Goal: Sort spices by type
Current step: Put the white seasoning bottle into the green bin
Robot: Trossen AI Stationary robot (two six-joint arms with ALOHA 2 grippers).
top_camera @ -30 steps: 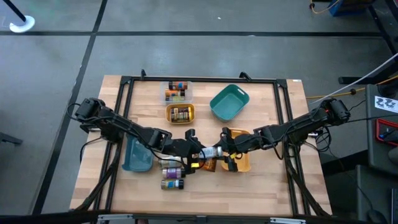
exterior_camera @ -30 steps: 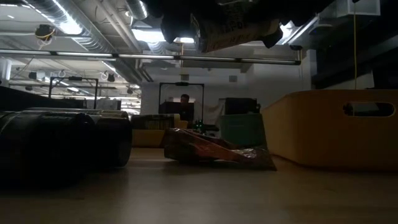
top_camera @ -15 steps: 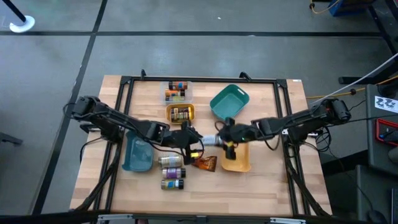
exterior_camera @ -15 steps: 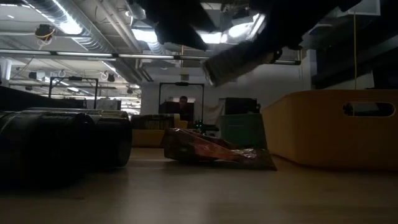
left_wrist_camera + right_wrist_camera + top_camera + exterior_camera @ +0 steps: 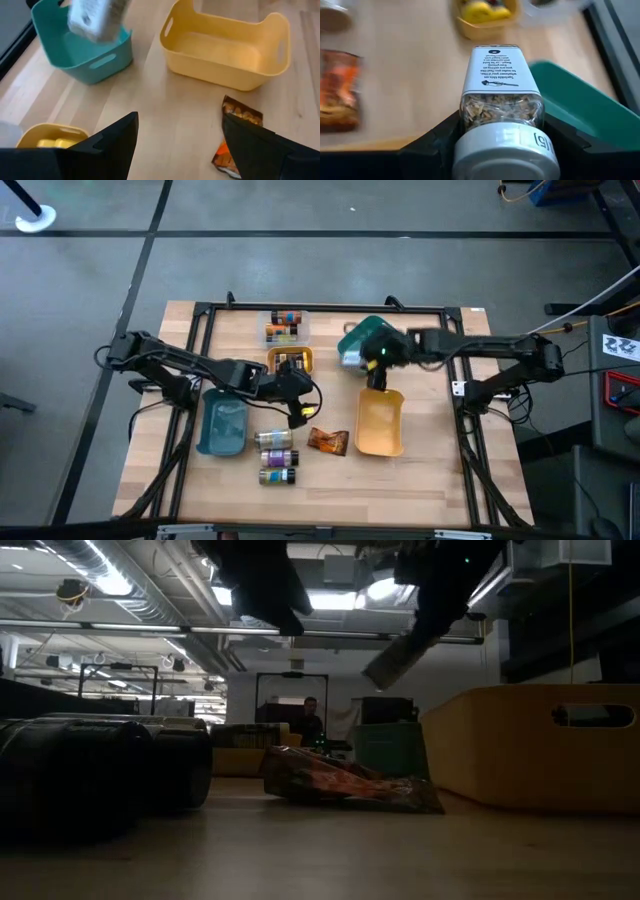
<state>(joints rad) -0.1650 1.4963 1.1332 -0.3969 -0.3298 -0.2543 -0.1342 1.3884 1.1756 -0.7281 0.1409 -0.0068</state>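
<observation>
Jars are lying around the table with the teal tray (image 5: 372, 340) as the landmark. Right gripper (image 5: 352, 356) is hovering over that tray's near-left edge, its fingers clamped on a white-labelled spice jar (image 5: 503, 97) with a pale cap; the jar is hanging in the air, tilted. Left gripper (image 5: 178, 137) is hovering over bare wood left of and nearer than the teal tray, its fingers standing apart and gripping nothing. An orange-brown packet (image 5: 328, 442) is lying flat on the table, nearer than the teal tray, just beside the large yellow tray (image 5: 380, 423). Three jars (image 5: 276, 457) are lying on their sides left of the packet. More jars are sitting in the small yellow tray (image 5: 289, 363) and the clear tray (image 5: 283, 326), both left of the teal tray.
</observation>
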